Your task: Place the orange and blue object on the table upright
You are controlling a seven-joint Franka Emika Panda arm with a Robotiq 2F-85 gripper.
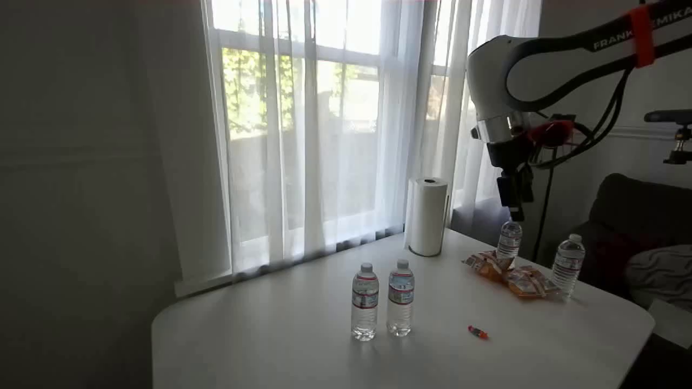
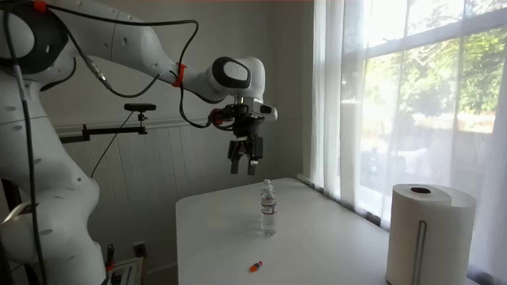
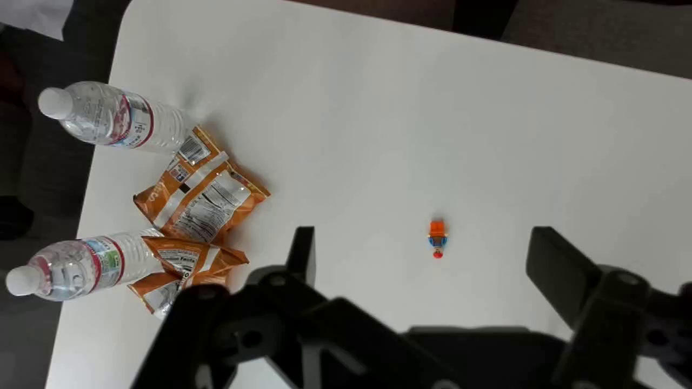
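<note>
The orange and blue object is a tiny toy figure with orange legs, blue arms and a red cap. It lies flat on the pale table in both exterior views, as the figure and the same figure. In the wrist view the figure lies face up, red cap toward the gripper's base, framed between the fingers. My gripper is open and empty. In both exterior views the gripper hangs high above the table, well above the figure, fingers pointing down.
Two upright water bottles stand near the figure. Two more bottles stand near the table's edge beside orange snack packets. A paper towel roll stands by the window.
</note>
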